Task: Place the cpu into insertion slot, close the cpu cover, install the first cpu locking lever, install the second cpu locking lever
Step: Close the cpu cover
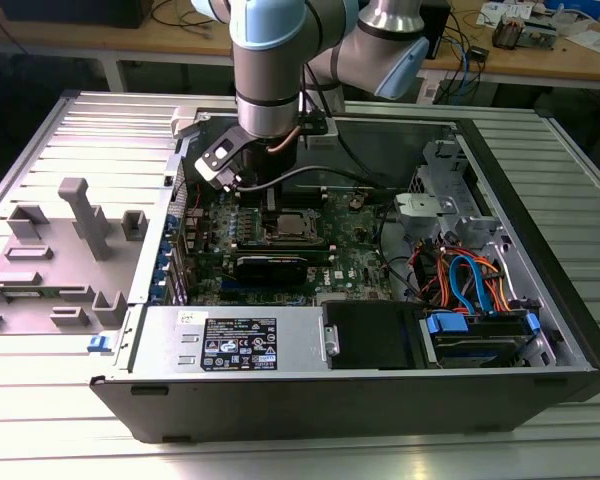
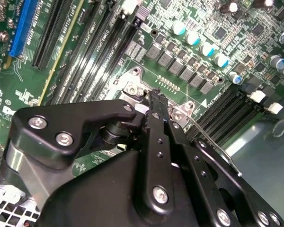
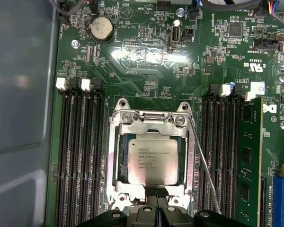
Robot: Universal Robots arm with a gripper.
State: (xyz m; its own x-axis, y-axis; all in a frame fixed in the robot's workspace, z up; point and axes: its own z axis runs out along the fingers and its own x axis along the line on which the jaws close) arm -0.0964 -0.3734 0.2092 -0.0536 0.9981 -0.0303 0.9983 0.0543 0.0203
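The cpu (image 3: 150, 161) lies flat, face up under the cpu cover (image 3: 117, 156), long axis toward the end effector (image 3: 157, 197), not gripped.

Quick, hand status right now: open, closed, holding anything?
Hand: closed, tips together at the edge of the cpu cover, nothing seen gripped.

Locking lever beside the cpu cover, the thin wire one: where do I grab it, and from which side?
Grip the locking lever near its free end, away from the hinged corner of the cpu cover; that likely gives the most leverage. It is a thin wire angled outward over the memory slots, so come from above, jaws either side of the wire.
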